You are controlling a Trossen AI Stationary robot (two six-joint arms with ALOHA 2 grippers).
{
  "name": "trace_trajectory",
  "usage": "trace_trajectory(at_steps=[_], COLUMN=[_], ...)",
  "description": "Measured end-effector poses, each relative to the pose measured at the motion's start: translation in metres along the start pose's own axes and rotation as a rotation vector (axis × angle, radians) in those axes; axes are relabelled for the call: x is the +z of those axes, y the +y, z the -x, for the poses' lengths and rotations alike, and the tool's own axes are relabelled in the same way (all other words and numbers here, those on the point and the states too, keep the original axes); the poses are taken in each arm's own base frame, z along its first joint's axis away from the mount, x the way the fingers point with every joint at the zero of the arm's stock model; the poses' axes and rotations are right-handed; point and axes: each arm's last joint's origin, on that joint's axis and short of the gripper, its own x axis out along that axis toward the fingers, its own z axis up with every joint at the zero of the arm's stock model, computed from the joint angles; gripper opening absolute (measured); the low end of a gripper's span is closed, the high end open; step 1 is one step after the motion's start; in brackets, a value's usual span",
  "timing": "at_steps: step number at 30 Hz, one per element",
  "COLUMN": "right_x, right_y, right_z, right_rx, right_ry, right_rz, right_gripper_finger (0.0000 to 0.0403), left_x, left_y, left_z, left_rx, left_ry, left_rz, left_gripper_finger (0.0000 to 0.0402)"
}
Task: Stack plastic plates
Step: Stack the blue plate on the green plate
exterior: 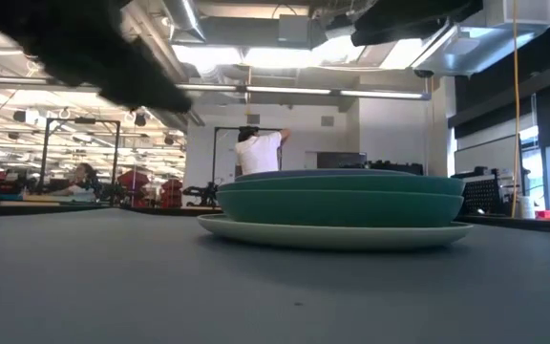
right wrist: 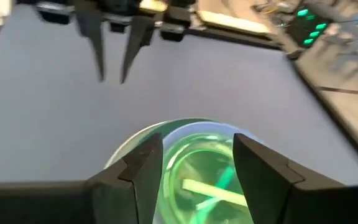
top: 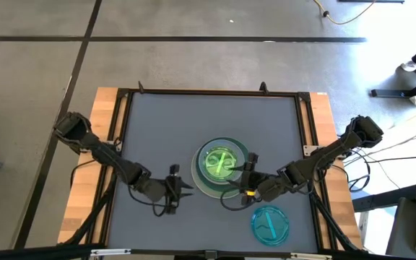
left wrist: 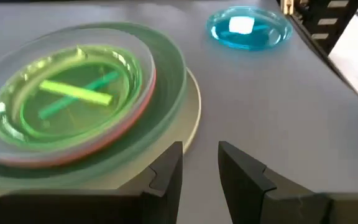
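A stack of round plates (top: pixel 222 167) sits mid-table, its cream bottom plate (exterior: pixel 332 234) flat on the mat. Above that are teal, pale blue and pink-rimmed plates, with a translucent bright green plate (left wrist: pixel 67 96) on top. A translucent cyan plate (top: pixel 271 224) lies alone near the table's near edge, also seen in the left wrist view (left wrist: pixel 248 28). My right gripper (right wrist: pixel 197 158) is open over the stack's right rim (top: pixel 241 170). My left gripper (left wrist: pixel 201 163) is open with a narrow gap, just left of the stack (top: pixel 186 186).
The grey mat (top: pixel 165 130) is bordered by a black frame and wooden table edges (top: pixel 107 108). Cables hang under the right arm (top: pixel 237 198). In the room behind the table a person (exterior: pixel 259 151) stands among equipment racks.
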Motion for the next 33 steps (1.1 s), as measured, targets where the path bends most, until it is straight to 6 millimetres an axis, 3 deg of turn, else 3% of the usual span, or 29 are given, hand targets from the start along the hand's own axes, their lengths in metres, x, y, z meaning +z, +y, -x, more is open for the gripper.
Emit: trace_trajectory(at_steps=[5, 13, 26, 33], right_x=[0.003, 0.000, -0.068, -0.101], right_y=[0.003, 0.005, 0.031, 0.038], right_z=[0.003, 0.015, 0.060, 0.066], right_rx=[0.133, 0.401, 0.302, 0.274], right_ry=[0.054, 0.381, 0.895, 0.962], right_rz=[-0.030, -0.172, -0.449, -0.513], right_gripper_finger=[0.0186, 0.0186, 0.0186, 0.0186], left_x=[-0.015, -0.019, -0.019, -0.019], left_y=[-0.003, -0.003, -0.003, -0.003], left_z=[0.007, 0.009, 0.008, 0.008], left_rx=[0.048, 0.054, 0.053, 0.053], left_ry=[-0.035, -0.042, -0.041, -0.041], left_rz=[0.028, 0.049, 0.068, 0.071], left_gripper_finger=[0.0096, 0.0096, 0.0096, 0.0096])
